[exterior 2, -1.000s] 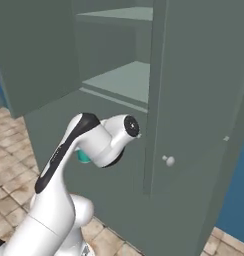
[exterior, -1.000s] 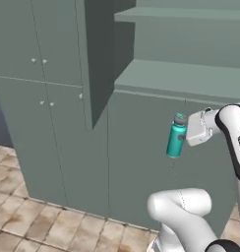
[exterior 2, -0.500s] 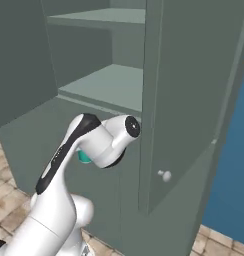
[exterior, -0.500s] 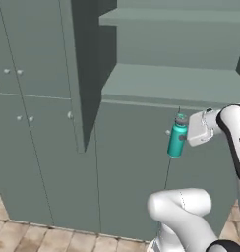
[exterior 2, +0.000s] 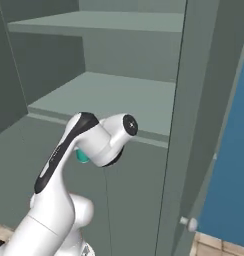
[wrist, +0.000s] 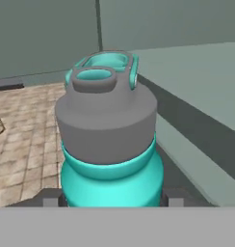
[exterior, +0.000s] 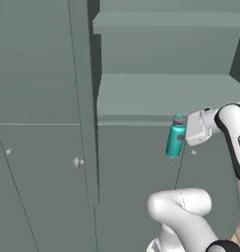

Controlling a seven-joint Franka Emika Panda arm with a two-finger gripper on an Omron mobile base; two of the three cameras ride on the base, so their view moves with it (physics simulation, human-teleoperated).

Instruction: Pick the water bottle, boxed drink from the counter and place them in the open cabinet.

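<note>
The robot's hand [exterior: 187,138] is clenched around the water bottle [exterior: 175,140], holding it upright in the air so it can be set down standing. The bottle hangs just in front of the open cabinet [exterior: 166,93], slightly below the lip of its lower shelf [exterior 2: 109,97], at about 3 o'clock in the left base view. It likely needs lifting before going in.
</note>
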